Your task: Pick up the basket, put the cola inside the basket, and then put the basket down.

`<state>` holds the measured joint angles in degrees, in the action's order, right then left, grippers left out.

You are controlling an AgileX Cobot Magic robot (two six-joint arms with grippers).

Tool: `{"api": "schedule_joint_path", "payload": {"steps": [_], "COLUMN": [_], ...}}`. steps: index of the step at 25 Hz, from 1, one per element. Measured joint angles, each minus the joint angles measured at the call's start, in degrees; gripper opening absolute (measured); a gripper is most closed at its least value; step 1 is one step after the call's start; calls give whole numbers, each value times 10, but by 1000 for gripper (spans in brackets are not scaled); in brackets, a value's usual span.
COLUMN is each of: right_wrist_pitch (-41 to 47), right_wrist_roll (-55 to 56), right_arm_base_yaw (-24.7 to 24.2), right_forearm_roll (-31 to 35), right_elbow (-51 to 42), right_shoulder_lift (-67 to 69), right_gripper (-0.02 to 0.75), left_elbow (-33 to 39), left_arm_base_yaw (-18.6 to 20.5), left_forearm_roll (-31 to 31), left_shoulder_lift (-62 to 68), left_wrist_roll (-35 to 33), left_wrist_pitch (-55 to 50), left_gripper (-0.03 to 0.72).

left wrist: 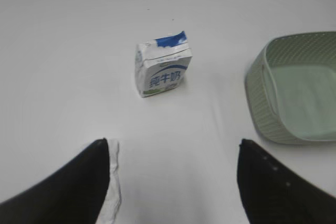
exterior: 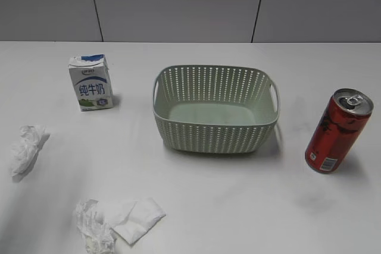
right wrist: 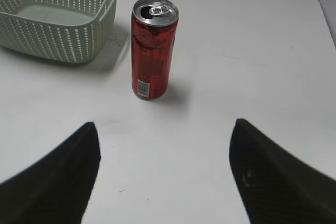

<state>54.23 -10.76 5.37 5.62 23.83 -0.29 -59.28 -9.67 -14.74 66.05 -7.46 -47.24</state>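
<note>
The pale sage-green basket (exterior: 215, 135) stands empty at the table's middle; it also shows in the left wrist view (left wrist: 262, 103) and the right wrist view (right wrist: 63, 40). The red cola can (exterior: 336, 132) stands upright to the basket's right, also in the right wrist view (right wrist: 152, 51). My left gripper (left wrist: 173, 153) is open and empty, above the table, near side of the milk carton. My right gripper (right wrist: 165, 135) is open and empty, short of the can. Neither gripper shows in the exterior view.
A white-and-blue milk carton (exterior: 90, 82) stands left of the basket, also in the left wrist view (left wrist: 161, 70). Crumpled white tissues lie at the left (exterior: 27, 147) and front left (exterior: 116, 221); one lies by my left finger (left wrist: 111, 182).
</note>
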Motion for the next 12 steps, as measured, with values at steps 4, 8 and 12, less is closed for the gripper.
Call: {"api": "schedule_joint_path", "payload": {"steps": [4,8,12], "right_wrist_pitch": [0,0,0], "right_wrist_roll": [0,0,0], "right_arm_base_yaw": [0,0,0], "right_forearm_roll": [0,0,0], "right_elbow": [0,0,0], "right_shoulder_lift": [0,0,0], "right_gripper": [584,584,584], "left_elbow": [-65,-133,-210], "left_arm_base_yaw": [-52,-109,-166], "left_forearm_roll": [5,38,98], "left_shoulder_lift": [85,168,261], "left_wrist_roll": [24,71,137], "left_wrist_pitch": [-4,-18,-57], "left_gripper": [573,573,573]}}
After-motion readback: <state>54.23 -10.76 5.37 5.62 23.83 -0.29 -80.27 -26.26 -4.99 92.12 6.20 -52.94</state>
